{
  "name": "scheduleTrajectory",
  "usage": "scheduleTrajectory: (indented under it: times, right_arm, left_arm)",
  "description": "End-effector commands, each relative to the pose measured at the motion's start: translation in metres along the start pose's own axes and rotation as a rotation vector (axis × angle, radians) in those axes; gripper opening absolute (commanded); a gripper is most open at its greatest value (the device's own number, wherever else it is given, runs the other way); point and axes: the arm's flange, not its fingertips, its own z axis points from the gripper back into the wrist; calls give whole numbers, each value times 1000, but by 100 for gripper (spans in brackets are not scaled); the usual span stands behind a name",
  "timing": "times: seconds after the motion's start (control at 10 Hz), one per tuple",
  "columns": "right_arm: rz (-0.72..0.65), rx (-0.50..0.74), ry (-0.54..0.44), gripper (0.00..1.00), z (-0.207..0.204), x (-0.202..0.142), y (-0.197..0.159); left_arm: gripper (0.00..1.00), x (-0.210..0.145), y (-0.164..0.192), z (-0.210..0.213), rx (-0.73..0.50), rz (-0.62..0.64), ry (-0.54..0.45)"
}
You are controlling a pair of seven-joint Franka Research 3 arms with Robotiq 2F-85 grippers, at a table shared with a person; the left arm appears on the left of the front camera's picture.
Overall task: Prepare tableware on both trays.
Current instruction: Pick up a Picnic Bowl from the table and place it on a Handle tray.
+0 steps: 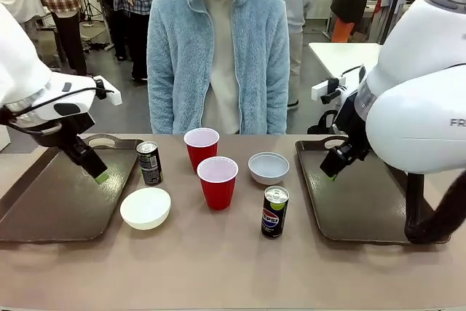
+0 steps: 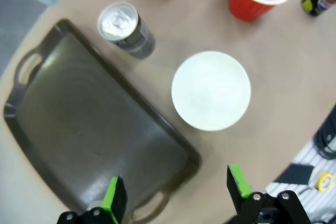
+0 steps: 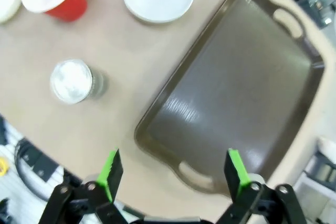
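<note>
Left gripper: jaws spread wide, nothing between them. In the front view it sits at centre left, over the right-hand part of the left tray.

Right gripper: jaws likewise wide apart and empty. In the front view it sits at centre right, over the left part of the right tray.

All six pieces of tableware stand upright on the table, between the trays:
- White bowl: lower left of centre, just beside the left tray.
- Grey can: behind the white bowl, close to that tray's rim.
- Two red cups: far cup and near cup, at centre, close together.
- Grey-blue bowl: right of the cups.
- Pepsi can: in front of the grey-blue bowl.

A person stands at the far side of the table.
</note>
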Motion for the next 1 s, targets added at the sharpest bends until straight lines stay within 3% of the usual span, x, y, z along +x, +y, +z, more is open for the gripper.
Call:
scheduleTrajectory:
  times: [0.0, 0.2, 0.4, 0.6, 0.9]
  right_arm:
    - [0, -11, -34, 100, -9, 7, -11]
    - [-1, -2, 0, 100, 3, -1, 1]
    - [-144, 249, -133, 100, -10, -18, -43]
    - [-284, 446, -264, 100, -7, -61, -90]
    - [-399, 613, -332, 100, -19, -111, -132]
  left_arm:
    - [100, 6, 3, -8, 6, 3, -23]
    - [100, -1, 0, 2, 1, 0, 0]
    - [100, 3, 36, 6, -308, 116, -103]
    - [100, -7, 62, 12, -515, 173, -164]
    - [100, -32, 122, 7, -612, 396, -256]
